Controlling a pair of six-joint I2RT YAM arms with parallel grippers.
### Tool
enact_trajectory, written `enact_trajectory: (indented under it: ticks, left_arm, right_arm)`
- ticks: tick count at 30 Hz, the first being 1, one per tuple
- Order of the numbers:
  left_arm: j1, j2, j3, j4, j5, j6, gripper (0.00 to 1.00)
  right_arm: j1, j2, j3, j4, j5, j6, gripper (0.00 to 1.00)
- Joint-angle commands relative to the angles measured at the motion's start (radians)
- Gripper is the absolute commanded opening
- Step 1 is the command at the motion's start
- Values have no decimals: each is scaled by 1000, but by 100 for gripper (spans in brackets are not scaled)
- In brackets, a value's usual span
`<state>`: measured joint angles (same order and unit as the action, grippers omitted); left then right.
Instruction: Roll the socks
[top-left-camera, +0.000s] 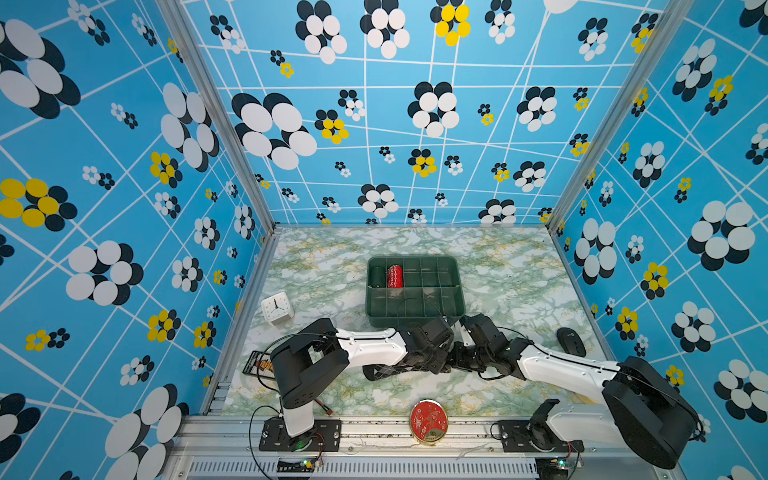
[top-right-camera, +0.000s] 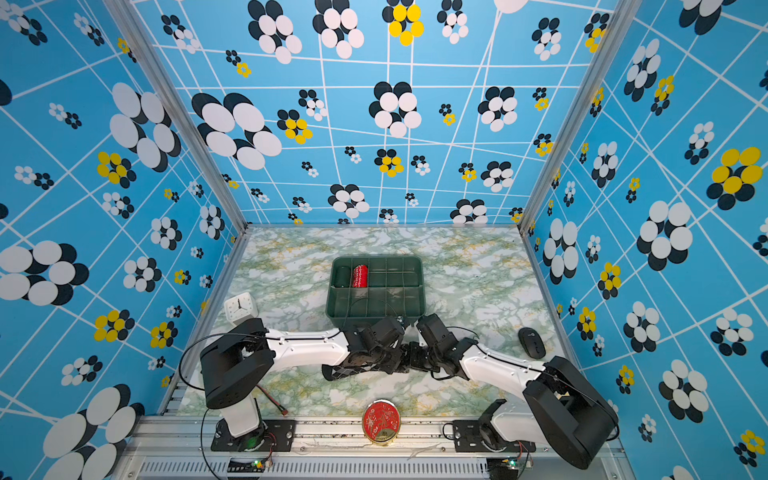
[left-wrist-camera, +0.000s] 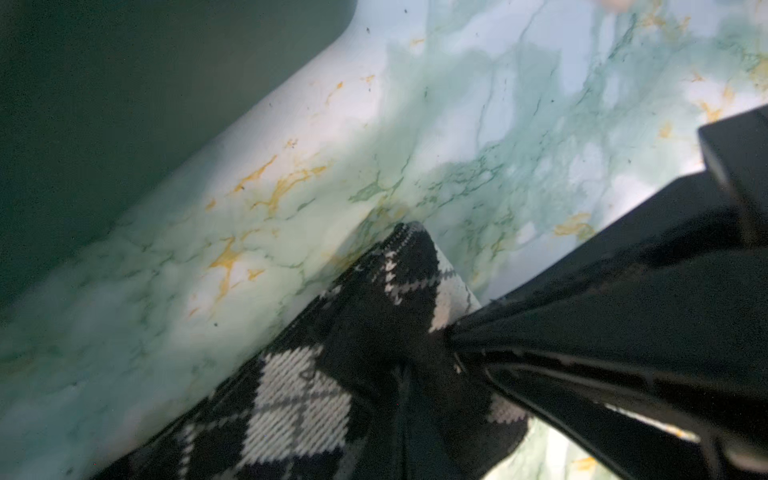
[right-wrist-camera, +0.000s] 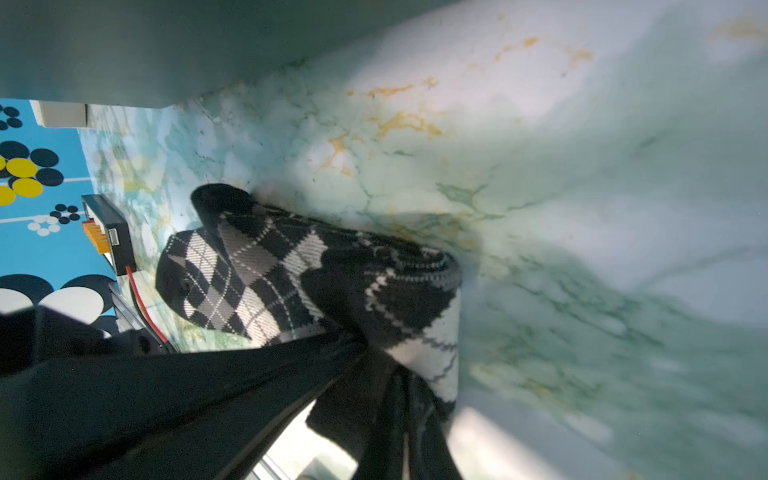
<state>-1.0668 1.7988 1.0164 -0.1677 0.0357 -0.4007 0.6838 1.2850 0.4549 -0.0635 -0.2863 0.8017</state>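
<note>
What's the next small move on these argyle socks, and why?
Probably roll one more turn toward the free end: the left claw and right claw both pinch the socks at a started roll, while the rest lies flat on the table.

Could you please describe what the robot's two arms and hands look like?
The left arm and right arm match: smooth white link shells between bulky black joint housings. Thin black cables loop alongside them. Black base plates bolt each arm to the aluminium rail. The left hand and right hand are all black, with long tapering fingers.
</note>
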Motion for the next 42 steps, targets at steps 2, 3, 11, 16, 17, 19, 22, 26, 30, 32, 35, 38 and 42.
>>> enact_trajectory:
  ticks: [2, 3, 11, 16, 17, 19, 22, 26, 30, 32, 35, 38, 42]
  left_arm:
    - [16, 3, -36, -9, 18, -18, 0]
    - [16, 2, -38, -7, 18, -19, 0]
    - [23, -10, -51, 5, 26, -23, 0]
    - [24, -7, -52, 16, 38, -29, 0]
    - [24, -9, -52, 16, 39, -31, 0]
    - [24, -10, -53, 16, 38, -31, 0]
    - [25, -12, -52, 15, 40, -31, 0]
    - [25, -12, -49, 14, 44, -31, 0]
    - [26, -17, -46, 9, 48, -30, 0]
    - [27, -22, -44, 4, 51, -30, 0]
    - [26, -35, -42, -10, 59, -31, 0]
    - [26, -50, -48, -13, 63, -31, 0]
    - [27, -38, -56, -5, 73, -33, 0]
  right_arm:
    - [-6, -72, -17, -12, 5, 12, 16]
    - [-6, -96, -19, -20, 9, 14, 17]
    - [-7, -216, -51, -73, -21, 23, 2]
    - [-6, -219, -70, -64, -37, 34, 1]
    - [-6, -214, -71, -60, -42, 36, 1]
    - [-6, -197, -76, -48, -53, 38, 1]
    - [-5, -170, -82, -16, -62, 43, 1]
    - [-6, -136, -85, 13, -69, 45, 1]
    - [-6, -107, -86, 28, -70, 45, 1]
    - [-5, -92, -88, 30, -68, 44, 1]
    - [-6, -76, -89, 29, -64, 43, 1]
    - [-6, -69, -89, 25, -58, 42, 1]
    - [-5, -72, -85, 23, -54, 42, 1]
